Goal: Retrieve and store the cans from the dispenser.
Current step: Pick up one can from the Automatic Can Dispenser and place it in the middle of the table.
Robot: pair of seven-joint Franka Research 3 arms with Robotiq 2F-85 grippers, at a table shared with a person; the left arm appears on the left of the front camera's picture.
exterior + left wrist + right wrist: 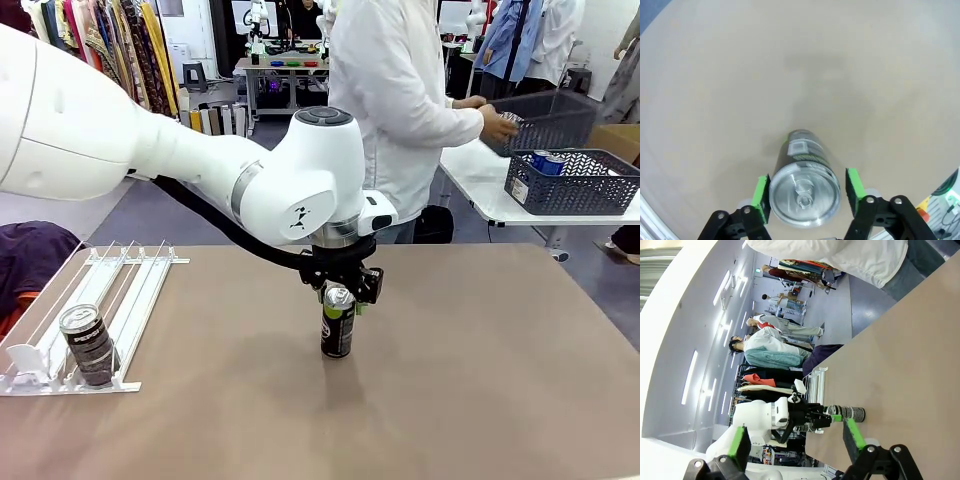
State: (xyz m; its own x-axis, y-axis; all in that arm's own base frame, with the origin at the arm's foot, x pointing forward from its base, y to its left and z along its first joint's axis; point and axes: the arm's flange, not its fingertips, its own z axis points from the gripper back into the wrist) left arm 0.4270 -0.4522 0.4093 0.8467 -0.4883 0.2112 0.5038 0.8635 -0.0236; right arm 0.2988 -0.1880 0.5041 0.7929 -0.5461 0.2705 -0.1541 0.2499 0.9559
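A dark can with a green mark [338, 325] stands upright on the brown table near its middle. My left gripper [340, 290] hangs right over it, its green pads [854, 185] straddling the silver top [802, 196]. A thin gap shows at one pad, so the gripper is open around the can. Another dark can [88, 345] stands at the near stop end of the white dispenser [125, 285] at the table's left. My right gripper [796, 439] is open and holds nothing; the dispenser [812, 382] and the standing can [854, 413] appear far beyond it.
A person in a white shirt [395, 100] stands behind the table, hands on a dark grey basket [550, 118]. A second grey basket [572, 185] holding blue cans [548, 162] sits on a white side table [475, 170] at the back right.
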